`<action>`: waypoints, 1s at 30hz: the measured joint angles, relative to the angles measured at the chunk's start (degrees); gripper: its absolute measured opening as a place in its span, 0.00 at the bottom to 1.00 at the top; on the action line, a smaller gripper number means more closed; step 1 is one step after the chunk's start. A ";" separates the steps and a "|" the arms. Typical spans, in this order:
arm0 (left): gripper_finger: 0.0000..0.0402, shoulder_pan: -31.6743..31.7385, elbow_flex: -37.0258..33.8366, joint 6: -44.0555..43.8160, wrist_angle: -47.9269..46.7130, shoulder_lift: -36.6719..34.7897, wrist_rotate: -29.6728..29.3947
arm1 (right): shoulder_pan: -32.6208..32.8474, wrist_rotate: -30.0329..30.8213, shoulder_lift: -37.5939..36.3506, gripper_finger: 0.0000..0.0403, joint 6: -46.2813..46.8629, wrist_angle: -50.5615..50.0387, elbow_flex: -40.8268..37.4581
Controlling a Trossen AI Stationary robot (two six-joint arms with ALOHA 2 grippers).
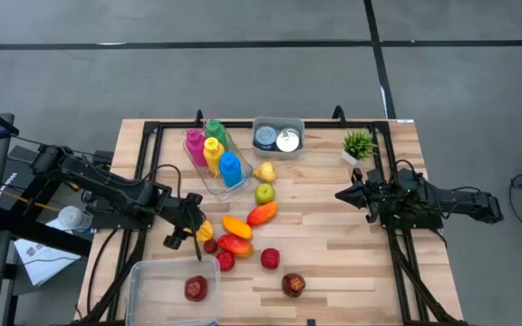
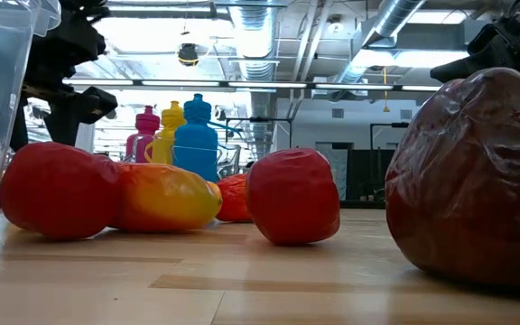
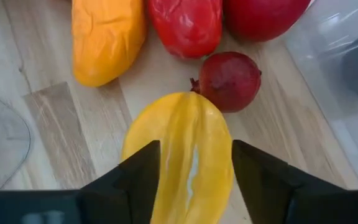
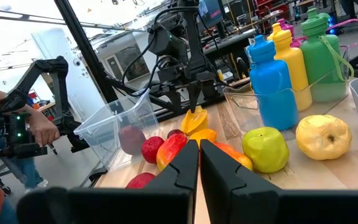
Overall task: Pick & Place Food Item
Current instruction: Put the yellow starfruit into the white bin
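A yellow fruit [image 3: 185,155] lies on the wooden table at the left end of a cluster of toy food, next to a small dark red fruit [image 3: 229,81], an orange piece [image 3: 107,37] and a red piece [image 3: 185,25]. My left gripper [image 3: 194,168] stands over the yellow fruit with a finger on each side of it. In the high view the gripper [image 1: 193,237] sits just beyond the clear bin [image 1: 143,272], which holds one red fruit [image 1: 196,288]. My right gripper [image 1: 341,194] waits shut at the table's right side. My left gripper has the yellow fruit between its two fingers, which lie against its two long sides [image 3: 224,168]. The fingers [image 4: 192,99] come from above, slanting down. The fruit lies on the table under them.
Coloured bottles [image 1: 214,149] stand in a clear holder at the far side, next to a tray with cans [image 1: 277,138] and a small plant [image 1: 359,143]. A green apple [image 1: 264,192], a yellow pear [image 1: 264,171] and red fruits [image 1: 270,259] lie mid-table. A person's hand [image 4: 39,127] shows beyond the table.
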 joint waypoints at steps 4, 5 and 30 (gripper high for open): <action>0.38 -0.02 -1.63 -0.01 1.13 0.35 -0.01 | 0.00 0.00 0.00 0.03 -0.01 -0.04 0.00; 0.36 -0.02 -2.06 -0.01 1.85 0.35 -0.02 | 0.00 0.00 0.00 0.03 -0.01 -0.03 0.00; 0.02 3.58 2.29 -1.43 -1.91 0.31 -2.22 | 0.00 0.00 0.02 0.03 0.00 -0.07 0.00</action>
